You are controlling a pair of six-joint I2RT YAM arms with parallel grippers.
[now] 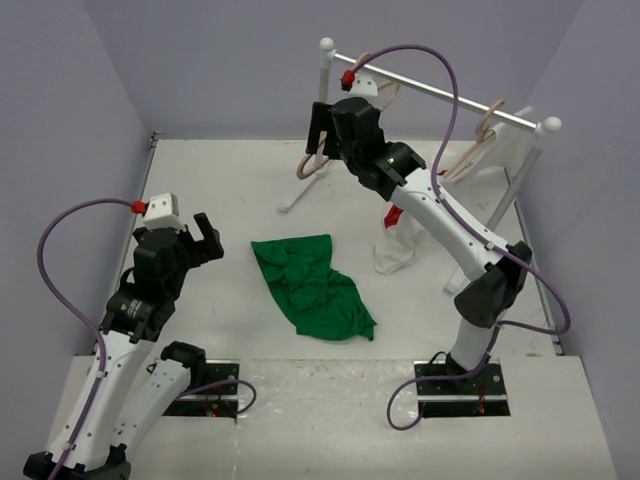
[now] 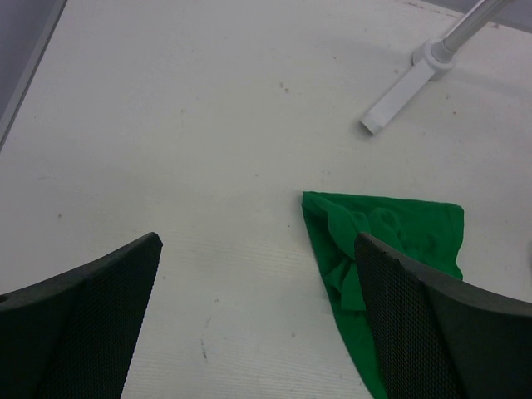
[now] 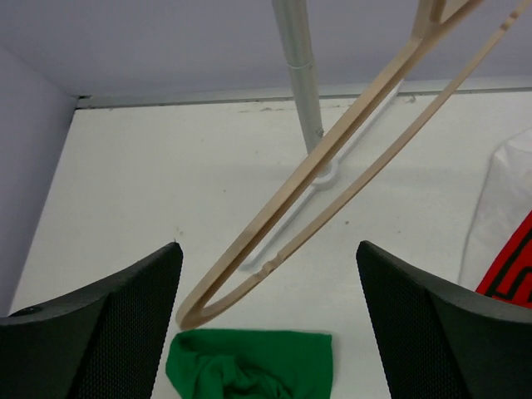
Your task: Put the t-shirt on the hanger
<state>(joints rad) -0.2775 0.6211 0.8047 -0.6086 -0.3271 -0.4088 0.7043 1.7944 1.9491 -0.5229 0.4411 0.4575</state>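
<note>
The green t-shirt lies crumpled on the table's middle; it also shows in the left wrist view and the right wrist view. The bare tan wooden hanger hangs at the left end of the rack's bar. In the right wrist view the hanger slants down between my open fingers without touching them. My right gripper is open and empty, raised right by the hanger. My left gripper is open and empty, left of the shirt.
A second hanger carrying a white garment hangs at the bar's right end. A white and red cloth lies under the right arm. The rack's left post and foot stand behind the shirt. Purple walls enclose the table.
</note>
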